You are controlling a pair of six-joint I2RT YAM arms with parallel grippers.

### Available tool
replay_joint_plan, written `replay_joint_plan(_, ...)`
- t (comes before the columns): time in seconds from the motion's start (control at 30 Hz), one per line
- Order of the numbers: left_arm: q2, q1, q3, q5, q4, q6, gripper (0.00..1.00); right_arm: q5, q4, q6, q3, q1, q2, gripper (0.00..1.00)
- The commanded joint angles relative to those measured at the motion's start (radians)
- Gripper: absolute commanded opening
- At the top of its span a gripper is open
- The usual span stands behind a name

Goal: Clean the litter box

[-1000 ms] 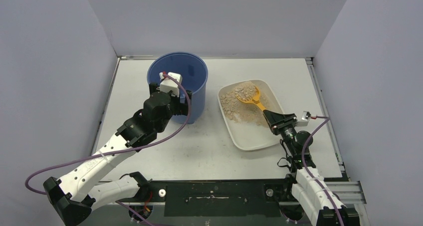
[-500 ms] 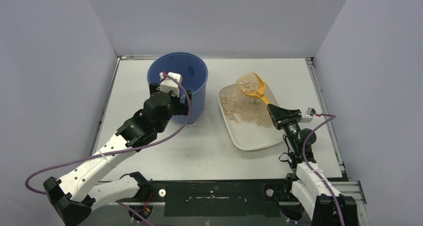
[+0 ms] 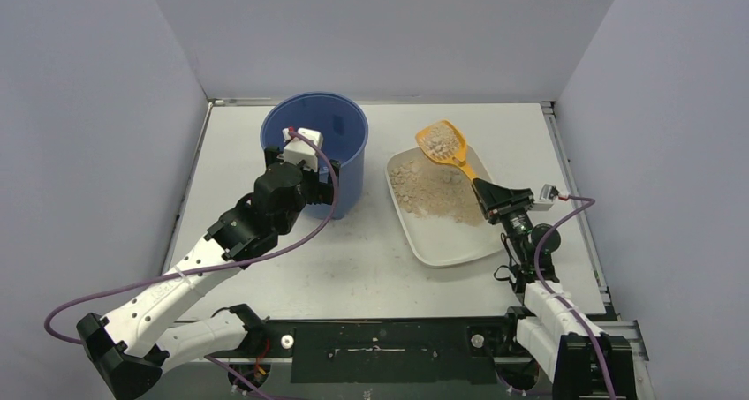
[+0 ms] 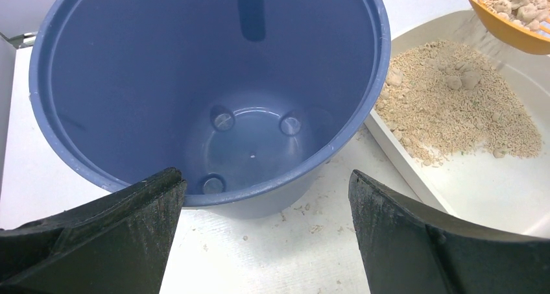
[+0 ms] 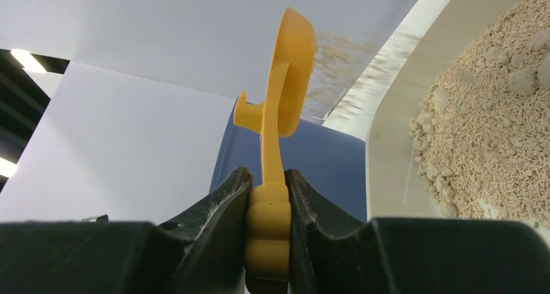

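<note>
Right wrist: right pincer (image 5: 267, 177) tight on ribbed yellow scoop (image 5: 288, 73); left pincer (image 4: 264, 180) wide, empty.

One litter box (image 3: 446, 245), one blue bucket (image 3: 351, 157), one yellow scoop (image 3: 442, 142) — a single piece of each kind. Two pincers — the left pincer (image 4: 263, 177) and the right pincer (image 5: 268, 196). One desk (image 3: 353, 259) lies under them all. On the bucket's floor, three round dimples (image 4: 222, 119) can be counted.

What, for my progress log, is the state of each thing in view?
litter box: flat, part-filled with litter.
scoop: raised over litter box, loaded.
bucket: upright, empty.
left gripper: open, at bucket.
right gripper: shut on scoop.
</note>
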Motion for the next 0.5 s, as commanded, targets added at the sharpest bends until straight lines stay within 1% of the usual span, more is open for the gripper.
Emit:
replay_joint_plan(0.0,-0.011,-0.006,0.010,0.009,0.042,0.005,0.95,0.006,0.075,0.042,0.031,-0.048,-0.022,0.00)
replay_joint_plan(0.1,-0.011,-0.007,0.009,0.013,0.042,0.005,0.95,-0.008,0.092,0.011,0.067,0.030,0.008,0.00)
replay_joint_plan(0.13,-0.010,-0.007,0.010,0.009,0.042,0.006,0.95,-0.014,0.091,0.008,0.066,0.020,0.008,0.00)
replay_joint_plan(0.2,-0.013,-0.006,0.011,0.007,0.040,0.005,0.95,0.003,0.050,0.037,0.041,-0.051,-0.022,0.00)
replay_joint_plan(0.23,-0.015,-0.006,0.010,0.009,0.042,0.005,0.95,0.013,0.056,0.050,0.033,-0.052,-0.030,0.00)
replay_joint_plan(0.3,-0.017,-0.006,0.007,0.008,0.046,0.006,0.95,-0.010,0.066,0.009,0.064,0.001,-0.004,0.00)
replay_joint_plan(0.33,-0.015,-0.006,0.008,0.007,0.046,0.007,0.95,-0.020,0.066,0.003,0.067,0.007,0.002,0.00)
replay_joint_plan(0.4,-0.010,-0.007,0.012,0.010,0.039,0.006,0.95,-0.009,0.028,0.035,0.042,-0.037,-0.017,0.00)
replay_joint_plan(0.43,-0.011,-0.006,0.011,0.013,0.039,0.005,0.95,0.006,0.035,0.047,0.027,-0.046,-0.024,0.00)
replay_joint_plan(0.47,-0.011,-0.006,0.010,0.015,0.042,0.005,0.95,0.000,0.042,0.035,0.032,-0.022,-0.018,0.00)
